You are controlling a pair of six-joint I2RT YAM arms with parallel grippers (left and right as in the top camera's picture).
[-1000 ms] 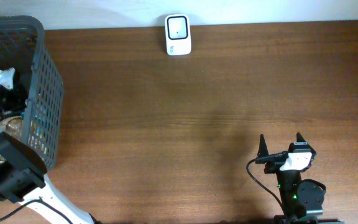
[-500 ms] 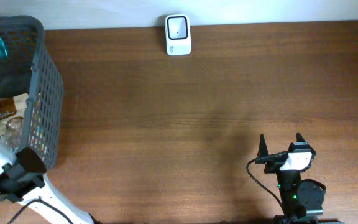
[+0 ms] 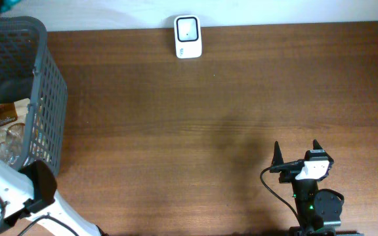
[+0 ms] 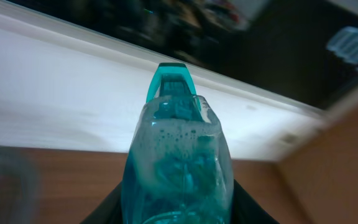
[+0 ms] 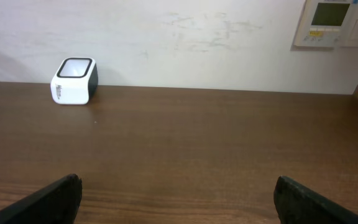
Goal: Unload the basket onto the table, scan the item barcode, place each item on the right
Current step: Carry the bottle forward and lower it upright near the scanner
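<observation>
Teal bottle [image 4: 176, 155] is hanging in the left claw [image 4: 178, 214], jaws narrowed on its body, high over the bench's [image 3: 176, 131] back-left corner, above the basket [image 3: 44, 78]. Right claw [image 3: 297, 152] is idling wide near the front edge. Risk: the smooth, rounded plastic may be twisting in the grip, hiding the barcode from the scanner [image 3: 188, 37] at the back edge.

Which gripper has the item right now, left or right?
The left gripper: it is closed on a teal bottle of foamy liquid. The right gripper stands wide open with nothing between its fingers.
</observation>
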